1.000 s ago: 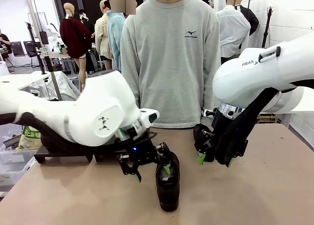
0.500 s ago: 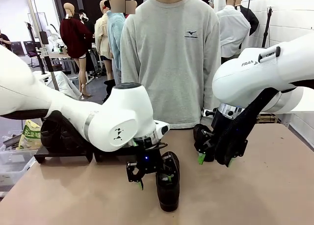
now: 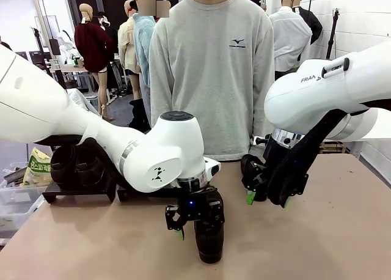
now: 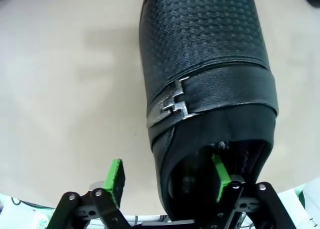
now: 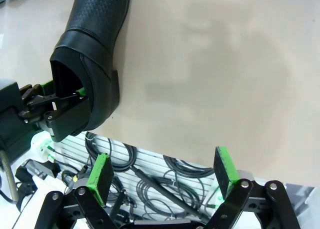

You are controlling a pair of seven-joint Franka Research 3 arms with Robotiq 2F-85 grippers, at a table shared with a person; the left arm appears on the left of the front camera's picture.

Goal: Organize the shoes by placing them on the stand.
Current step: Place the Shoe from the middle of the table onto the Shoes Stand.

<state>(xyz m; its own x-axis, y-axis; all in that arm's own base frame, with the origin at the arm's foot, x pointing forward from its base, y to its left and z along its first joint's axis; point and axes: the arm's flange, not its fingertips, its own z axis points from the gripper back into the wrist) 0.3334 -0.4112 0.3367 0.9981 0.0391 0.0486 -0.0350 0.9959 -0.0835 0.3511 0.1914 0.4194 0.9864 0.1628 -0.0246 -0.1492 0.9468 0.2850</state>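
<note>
Step in hand: grasping the black buckle-strap shoe (image 3: 209, 240), which lies mid-desk (image 3: 342, 231) with its toe away from the robot.

Left pincer (image 4: 168, 175) straddles the shoe's side wall at the heel end. One green pad sits inside the opening, the other outside and clear of the leather. Jaws are wide and nothing is gripped yet.

To do it well, I judge: close squarely on the wall, seat deep below the collar so it cannot slip, and lift level before carrying to the stand (image 3: 79, 191) at far left. Black shoes (image 3: 76, 164) sit on it.

Right pincer (image 3: 267, 200) hangs near the shoe but apart, spread wide, empty.
</note>
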